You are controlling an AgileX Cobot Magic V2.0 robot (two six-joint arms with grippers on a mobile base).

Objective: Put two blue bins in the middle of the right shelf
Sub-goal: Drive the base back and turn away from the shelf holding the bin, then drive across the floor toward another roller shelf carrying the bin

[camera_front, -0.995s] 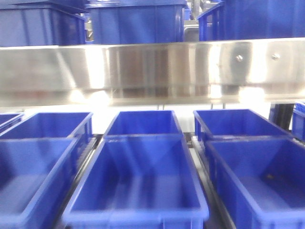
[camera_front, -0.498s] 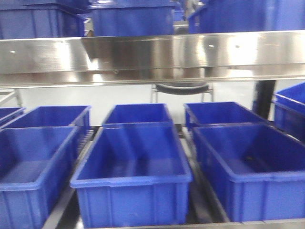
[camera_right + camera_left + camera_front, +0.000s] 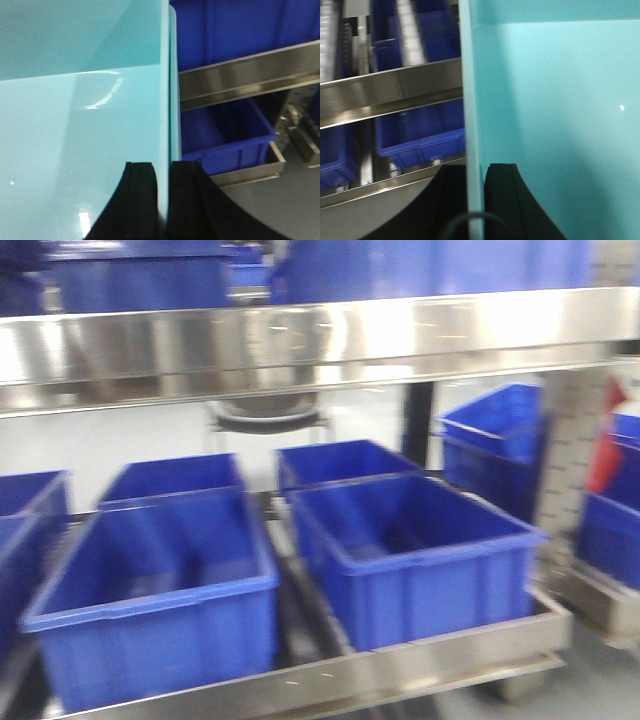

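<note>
The left wrist view shows my left gripper (image 3: 474, 167) shut on the upright wall of a pale teal bin (image 3: 555, 125), one black finger (image 3: 451, 200) on each side of the rim. My right gripper (image 3: 163, 165) is likewise shut on the opposite wall of the pale teal bin (image 3: 75, 125). Neither gripper nor this bin appears in the front view. There, blue bins (image 3: 160, 590) (image 3: 410, 550) stand in rows on a steel shelf level (image 3: 400, 665). A neighbouring rack at the right holds more blue bins (image 3: 490, 445).
A steel upper shelf beam (image 3: 300, 340) crosses the front view with blue bins on top. A red object (image 3: 608, 450) hangs by the right rack. Grey floor (image 3: 600, 690) shows at the bottom right. Both wrist views show steel rails (image 3: 395, 90) (image 3: 250, 75) and blue bins beyond.
The front view has swung to the right and pulled back. The shelf's bins have slid left in the frame, and the right-hand rack has come into sight.
</note>
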